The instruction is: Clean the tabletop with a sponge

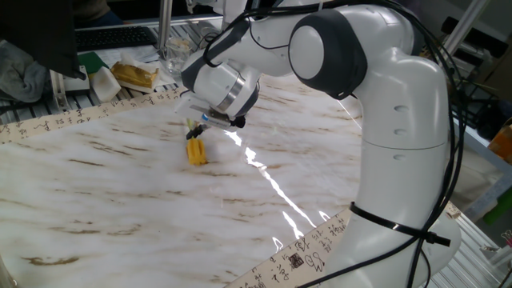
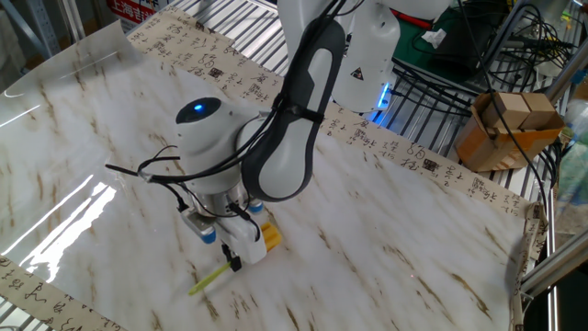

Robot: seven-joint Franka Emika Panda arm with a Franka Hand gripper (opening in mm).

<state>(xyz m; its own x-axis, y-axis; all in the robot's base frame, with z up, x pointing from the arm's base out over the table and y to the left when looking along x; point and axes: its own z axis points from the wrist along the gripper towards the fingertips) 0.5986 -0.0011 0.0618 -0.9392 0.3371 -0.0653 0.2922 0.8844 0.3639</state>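
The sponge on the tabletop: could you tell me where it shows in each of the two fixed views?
One fixed view: the sponge lies left of centre, its yellow head just below the gripper.
The other fixed view: the sponge sits low and left of centre, its handle pointing toward the lower left.
Shared landmark: the gripper, directly over the sponge in both.

Hiding part of the sponge (image 2: 268, 236) behind the gripper (image 2: 237, 260) in the other fixed view, leaving only a yellow corner and most of the stick showing. Running off the left and bottom edges: the tabletop (image 1: 120, 216). Closed: how the jaws are standing on the stick.
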